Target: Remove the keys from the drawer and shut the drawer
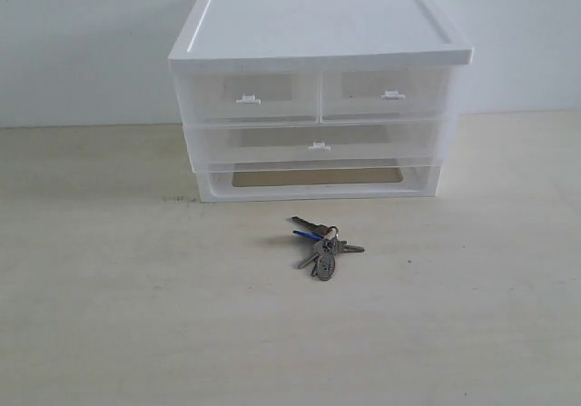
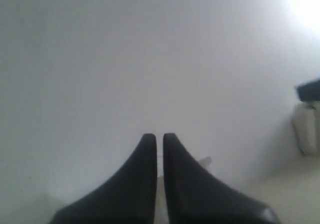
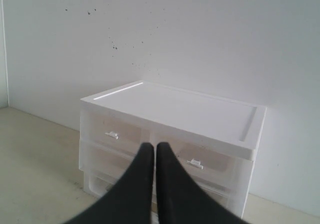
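Nearest the wrist cameras, the left gripper (image 2: 160, 139) has its dark fingers pressed almost together with nothing between them, and it faces mostly bare wall. The right gripper (image 3: 155, 148) is clenched the same way, empty, aimed at the cabinet (image 3: 175, 114) from well apart. Neither arm shows in the exterior view.

On the table (image 1: 109, 315), the keys (image 1: 322, 247) lie in a loose bunch in front of the cabinet, clear of it, with the blue head toward the left of that view and the fob toward the front. Behind them is the open base frame (image 1: 318, 183), and above that the drawer (image 1: 254, 141) with its white tab handle (image 1: 319, 146). The drawer's front looks in line with the cabinet face, so it appears pushed home, though a slight gap cannot be ruled out from here. Above it, the two half-width drawers (image 1: 247, 95) look closed as well.

Both parts of the task look done, so what remains is likely a clean finish: keep the arms high and back, away from the keys and the tab. If the drawer proves proud, a flat, centred push on the tab with closed fingers would seat it without skewing it or sliding the light cabinet toward the wall
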Action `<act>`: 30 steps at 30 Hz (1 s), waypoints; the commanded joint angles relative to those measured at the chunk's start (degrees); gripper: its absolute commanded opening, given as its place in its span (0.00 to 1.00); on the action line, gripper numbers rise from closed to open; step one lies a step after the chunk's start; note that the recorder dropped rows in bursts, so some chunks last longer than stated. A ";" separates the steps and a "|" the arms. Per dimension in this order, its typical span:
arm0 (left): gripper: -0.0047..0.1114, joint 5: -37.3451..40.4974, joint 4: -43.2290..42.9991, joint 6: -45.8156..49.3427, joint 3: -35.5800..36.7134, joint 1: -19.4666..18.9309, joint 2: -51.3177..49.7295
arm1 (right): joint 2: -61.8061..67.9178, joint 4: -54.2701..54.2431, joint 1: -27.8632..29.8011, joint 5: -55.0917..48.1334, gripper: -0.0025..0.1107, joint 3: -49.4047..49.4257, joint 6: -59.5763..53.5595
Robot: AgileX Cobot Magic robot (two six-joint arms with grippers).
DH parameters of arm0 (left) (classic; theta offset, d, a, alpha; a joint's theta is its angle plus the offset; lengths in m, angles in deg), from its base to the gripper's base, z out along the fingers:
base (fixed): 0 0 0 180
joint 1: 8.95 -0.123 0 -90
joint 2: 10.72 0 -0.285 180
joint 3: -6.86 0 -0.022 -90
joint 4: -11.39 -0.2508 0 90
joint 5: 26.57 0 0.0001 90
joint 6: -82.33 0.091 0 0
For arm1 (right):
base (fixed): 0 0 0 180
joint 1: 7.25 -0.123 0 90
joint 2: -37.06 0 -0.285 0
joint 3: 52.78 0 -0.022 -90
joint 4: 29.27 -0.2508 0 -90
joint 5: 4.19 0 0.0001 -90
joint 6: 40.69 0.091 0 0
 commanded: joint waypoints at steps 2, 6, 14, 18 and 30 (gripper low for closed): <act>0.08 20.77 46.73 24.68 0.40 -0.12 0.30 | -0.35 -0.30 -0.03 0.22 0.02 0.19 0.02; 0.08 29.96 49.47 41.50 0.40 -0.12 3.09 | -0.35 -0.30 -0.03 0.22 0.02 0.19 0.02; 0.08 38.65 48.97 43.29 0.62 -9.55 4.75 | -0.50 -0.30 -0.03 0.02 0.02 0.19 0.02; 0.08 38.51 45.30 43.29 2.80 -10.94 4.75 | -0.50 -0.30 -0.03 0.02 0.02 0.19 0.02; 0.08 52.23 45.33 43.29 2.80 -10.94 4.75 | -0.50 -0.30 -0.03 0.02 0.02 0.19 0.02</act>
